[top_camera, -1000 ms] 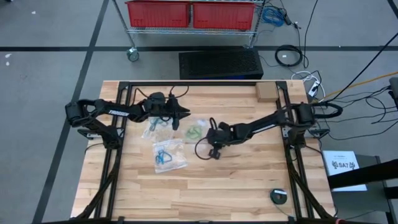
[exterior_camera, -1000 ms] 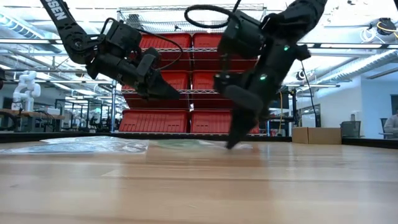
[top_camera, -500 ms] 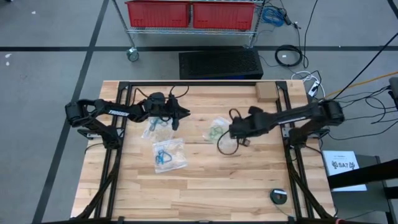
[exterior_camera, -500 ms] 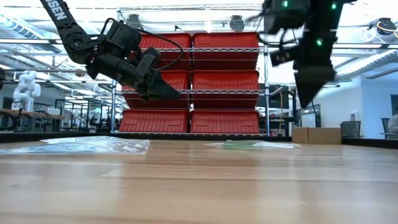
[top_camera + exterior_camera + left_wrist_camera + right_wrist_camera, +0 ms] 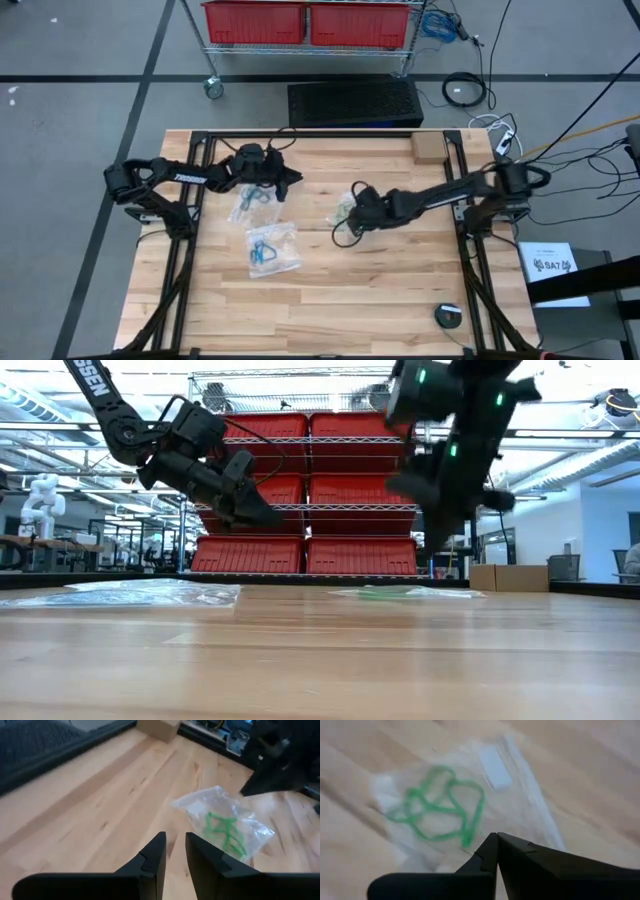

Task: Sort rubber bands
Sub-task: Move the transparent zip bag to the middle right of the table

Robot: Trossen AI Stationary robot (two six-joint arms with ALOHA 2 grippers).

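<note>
Three clear bags lie flat on the wooden table. One holds teal rubber bands (image 5: pixel 250 203), one holds blue bands (image 5: pixel 265 250), and one holds green rubber bands (image 5: pixel 440 802) (image 5: pixel 346 208) (image 5: pixel 224 827). My right gripper (image 5: pixel 497 836) (image 5: pixel 352 214) (image 5: pixel 437 546) is shut and hangs above the green bag's near-right corner, clear of the table, with nothing between its fingers. My left gripper (image 5: pixel 175 840) (image 5: pixel 296 180) (image 5: pixel 262 516) hovers above the far left of the table. It points toward the green bag, and there is a narrow empty gap between its fingers.
A small cardboard box (image 5: pixel 427 148) (image 5: pixel 510 577) stands at the far right corner. A black round object (image 5: pixel 449 315) lies near the front right. Black frame rails (image 5: pixel 462 250) run along both sides of the table. A black cable loop (image 5: pixel 345 236) hangs under my right arm.
My right gripper has risen off the table and rolled. It swung toward the right edge and then came back over the green bag. The bag of green bands has slid along the table toward the right and now lies flat, with nothing touching it.
</note>
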